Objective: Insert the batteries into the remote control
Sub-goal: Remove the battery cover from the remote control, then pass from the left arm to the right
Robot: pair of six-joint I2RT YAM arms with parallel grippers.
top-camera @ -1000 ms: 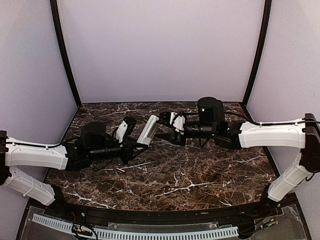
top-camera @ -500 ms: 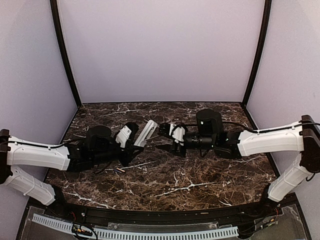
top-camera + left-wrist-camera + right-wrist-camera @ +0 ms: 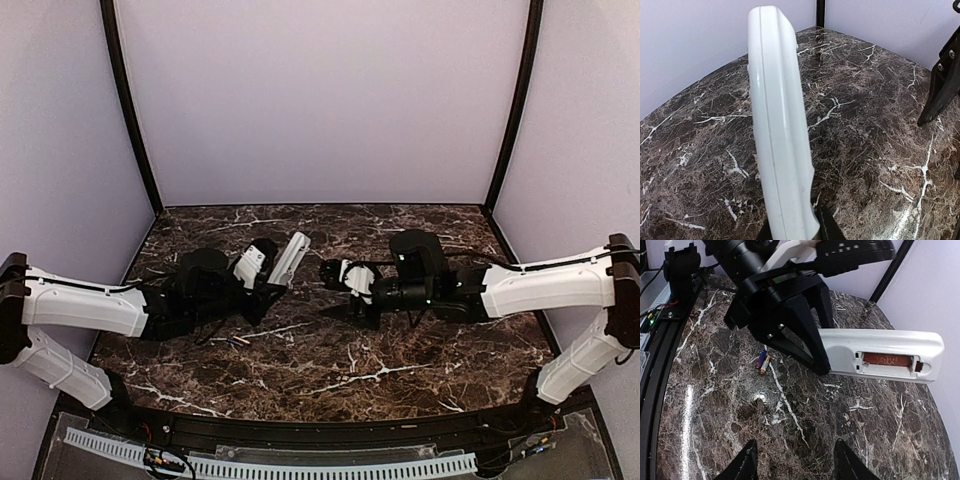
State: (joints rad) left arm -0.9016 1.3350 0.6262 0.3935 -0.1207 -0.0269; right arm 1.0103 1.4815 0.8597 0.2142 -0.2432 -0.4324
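Left fingers [image 3: 812, 352]: clenching on one end of the remote control [image 3: 880, 355], holding it in the air just left of the middle of the desk [image 3: 400, 370].
Right fingers [image 3: 746, 462]: spreading wide, gripping nothing, hovering well above the middle of the desk and pointing toward the remote control from nearby.
Remote control: turning its back, with the uncovered battery bay [image 3: 887, 359], toward the right fingers.
Batteries [image 3: 762, 360]: lying side by side on the desk toward the near-left, below the left arm, well apart from both sets of fingers.
Progress: judging it early. Gripping and presenting the remote control looks done. Picking up, seating and pressing home the batteries is all remaining.
Bay contents: showing a reddish-brown strip. Failing to tell whether it is a cell or bare lining.
Right wrist view: revealing the bay, the left fingers' grip and the batteries.
Left wrist view: giving only the remote control's thin edge, hiding the bay.
Top view: placing both arms, reducing the batteries to a speck.
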